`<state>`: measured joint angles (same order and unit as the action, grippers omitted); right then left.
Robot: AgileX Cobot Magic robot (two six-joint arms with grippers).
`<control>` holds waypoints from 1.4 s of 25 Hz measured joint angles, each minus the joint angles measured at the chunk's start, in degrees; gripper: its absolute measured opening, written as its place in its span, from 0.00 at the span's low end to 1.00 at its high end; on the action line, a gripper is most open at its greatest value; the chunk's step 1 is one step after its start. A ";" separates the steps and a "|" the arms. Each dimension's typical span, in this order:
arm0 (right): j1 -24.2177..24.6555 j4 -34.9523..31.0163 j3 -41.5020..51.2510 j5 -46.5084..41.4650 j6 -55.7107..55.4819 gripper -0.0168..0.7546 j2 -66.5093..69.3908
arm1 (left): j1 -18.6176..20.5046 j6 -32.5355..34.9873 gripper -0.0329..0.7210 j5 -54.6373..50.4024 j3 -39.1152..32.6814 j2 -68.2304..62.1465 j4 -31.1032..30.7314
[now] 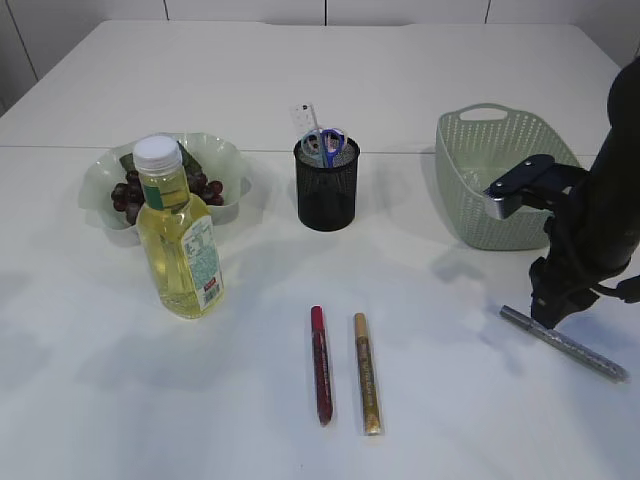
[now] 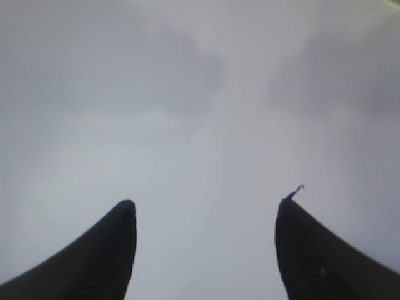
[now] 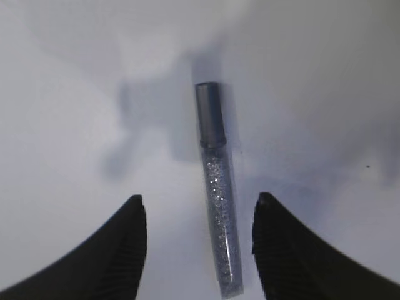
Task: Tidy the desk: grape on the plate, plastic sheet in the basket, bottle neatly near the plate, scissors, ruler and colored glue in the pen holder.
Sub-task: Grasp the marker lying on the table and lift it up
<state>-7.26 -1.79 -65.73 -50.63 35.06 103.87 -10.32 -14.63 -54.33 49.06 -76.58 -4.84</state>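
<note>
Hovering over the silver glitter glue tube [image 3: 217, 206] on the near right of the table [image 1: 450, 400], the right gripper [image 3: 199, 215] has its fingers spread apart with nothing between them but the tube lying on the surface below. In the right wrist view the tube runs lengthwise away from the camera, cap [image 3: 209, 115] at the far end, and its body passes through the gap between the two fingers [image 3: 128, 244], a little closer to the right-hand one. So the long axis sits across the closing direction, which is what a pinch needs (a small sideways nudge would centre it better). The fingertips are not yet low enough to catch it.

The left gripper [image 2: 206, 215] is also open and sees only bare table; it does not appear in the exterior view, so the right arm is plainly the nearer one for this tube.

Two more glue tubes, a red one [image 1: 320, 363] and a gold one [image 1: 366, 371], lie side by side near the middle front. The black pen holder [image 1: 326, 185], with scissors [image 1: 323, 143] and a ruler [image 1: 306, 118] in it, stands farther back at centre. Grapes [image 1: 128, 194] are on the plate [image 1: 225, 160] at the far left, the bottle [image 1: 180, 235] just in front of it, and the green basket [image 1: 500, 185] is far right.
</note>
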 joint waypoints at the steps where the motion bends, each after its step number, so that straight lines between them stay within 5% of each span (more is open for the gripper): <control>1: 0.00 0.00 0.00 -0.01 0.00 0.59 0.50 | 0.00 0.00 0.71 0.00 0.00 0.00 0.00; 25: 0.00 -0.13 0.01 4.85 -0.09 0.59 8.39 | 0.00 0.00 0.71 0.13 0.00 0.00 0.00; 35: 0.00 -0.13 0.01 5.13 -0.93 0.41 9.60 | 0.00 0.02 0.71 0.73 0.00 0.00 0.00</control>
<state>-7.26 -1.92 -65.72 -45.50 34.14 113.46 -10.32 -14.60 -53.59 49.06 -76.58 -4.84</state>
